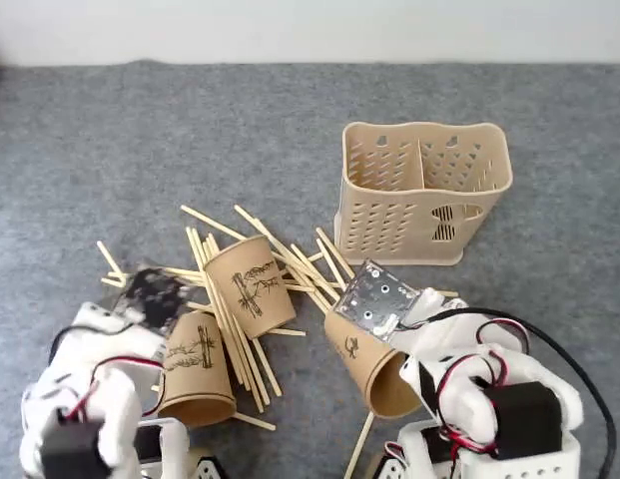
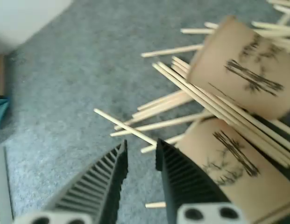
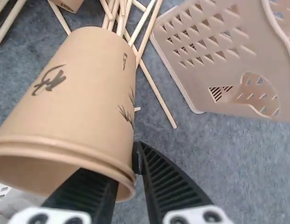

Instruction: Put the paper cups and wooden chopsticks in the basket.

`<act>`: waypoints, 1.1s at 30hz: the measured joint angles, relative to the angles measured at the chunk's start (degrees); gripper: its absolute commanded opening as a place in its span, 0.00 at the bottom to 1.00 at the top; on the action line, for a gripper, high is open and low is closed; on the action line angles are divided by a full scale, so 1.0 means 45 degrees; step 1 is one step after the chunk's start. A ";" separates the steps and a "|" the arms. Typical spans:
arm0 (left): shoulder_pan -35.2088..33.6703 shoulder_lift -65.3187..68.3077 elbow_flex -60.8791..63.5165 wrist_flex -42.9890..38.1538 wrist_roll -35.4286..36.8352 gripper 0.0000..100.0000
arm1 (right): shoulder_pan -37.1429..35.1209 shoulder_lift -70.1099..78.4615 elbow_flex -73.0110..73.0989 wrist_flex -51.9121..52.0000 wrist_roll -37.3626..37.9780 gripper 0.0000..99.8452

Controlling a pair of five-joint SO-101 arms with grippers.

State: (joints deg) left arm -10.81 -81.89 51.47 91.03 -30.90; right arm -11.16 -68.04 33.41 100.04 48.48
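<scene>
Kraft paper cup [image 3: 84,93] rim clamped in right pincer [image 3: 122,167]; ribbed left pincer [image 2: 141,148] slightly apart.

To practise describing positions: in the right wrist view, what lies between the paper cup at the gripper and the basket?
Wooden chopsticks lie on the grey mat between paper cup and basket, as the right wrist view shows.

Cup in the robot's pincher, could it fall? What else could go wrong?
1. The right gripper pinches the cup only at its rim, so the thin paper might crumple or slip out.
2. The basket has a wall dividing it, so the cup may not fit in easily.
3. Chopsticks rest against the other two cups, close to the left gripper. Lifting a cup could scatter them.
</scene>
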 measured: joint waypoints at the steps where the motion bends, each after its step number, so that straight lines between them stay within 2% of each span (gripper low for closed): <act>1: 0.0332 0.0723 -0.0586 0.0567 -0.0313 0.11 | 0.0078 0.0000 0.0000 0.0000 0.0020 0.01; 3: 0.0957 0.2051 -0.1797 0.1465 -0.0742 0.11 | 0.0117 0.0000 0.0000 0.0000 0.0020 0.01; 6: 0.1387 0.3282 -0.2891 0.1778 -0.1074 0.11 | 0.0195 0.0000 0.0039 0.0000 0.0020 0.01; 10: 0.1993 0.3712 -0.2989 0.1856 -0.2305 0.11 | 0.0215 0.0000 0.0527 0.0000 0.0020 0.01; 14: 0.2364 0.3868 -0.2833 0.1836 -0.2657 0.14 | 0.0215 0.0000 0.0801 0.0000 0.0020 0.01; 16: 0.2364 0.3868 -0.2833 0.1211 -0.2344 0.15 | 0.0215 0.0000 0.0801 0.0000 0.0020 0.01; 22: 0.2442 0.4689 -0.2755 -0.1328 0.0488 0.15 | 0.0195 0.0000 0.0801 0.0000 0.0020 0.01; 33: 0.2403 1.0784 -0.2872 -0.5724 0.2247 0.15 | 0.0195 0.0000 0.0938 0.0000 0.0020 0.01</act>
State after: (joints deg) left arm 0.00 -33.36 38.55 65.27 -20.79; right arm -10.29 -68.04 37.63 100.04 48.57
